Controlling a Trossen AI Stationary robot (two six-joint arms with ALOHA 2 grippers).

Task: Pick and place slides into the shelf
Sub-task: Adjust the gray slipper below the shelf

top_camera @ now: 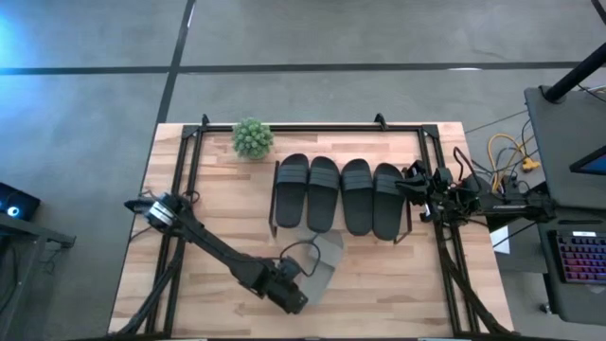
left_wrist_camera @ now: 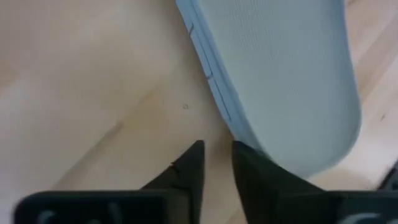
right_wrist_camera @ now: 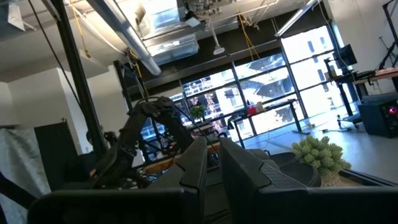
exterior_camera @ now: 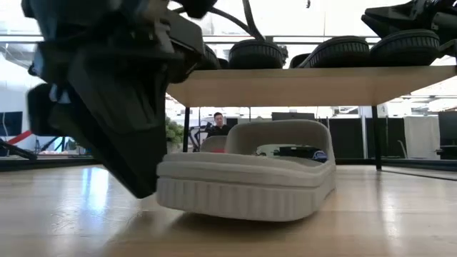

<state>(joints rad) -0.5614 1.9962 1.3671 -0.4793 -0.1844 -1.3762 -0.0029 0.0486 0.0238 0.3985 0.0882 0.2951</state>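
Four black slides (top_camera: 341,194) lie side by side on the shelf (exterior_camera: 314,86), a pale board on thin dark legs. One pale grey-beige slide (top_camera: 324,263) rests on its sole on the table in front of the shelf, and shows large in the low view (exterior_camera: 250,182). A second pale shape (top_camera: 292,234) peeks out from under the shelf's near edge. My left gripper (top_camera: 292,296) is slightly open, low at the near end of the pale slide. My right gripper (top_camera: 415,185) is shut and hovers beside the rightmost black slide (top_camera: 388,201); I see no contact there. My left gripper meets the pale slide at the rim of its sole (left_wrist_camera: 239,134), close to the near end. The outer side of one finger (left_wrist_camera: 258,171) lies against that rim; nothing is between the fingers. It comes slanting down from the table's near left. The slide stays on the table.
A small green plant (top_camera: 252,138) stands at the far left of the shelf. A black rail frame (top_camera: 189,189) runs along the table's left, far and right sides. Bare wood lies to the near left (top_camera: 180,294) and near right (top_camera: 398,294). A person (exterior_camera: 218,125) sits far behind.
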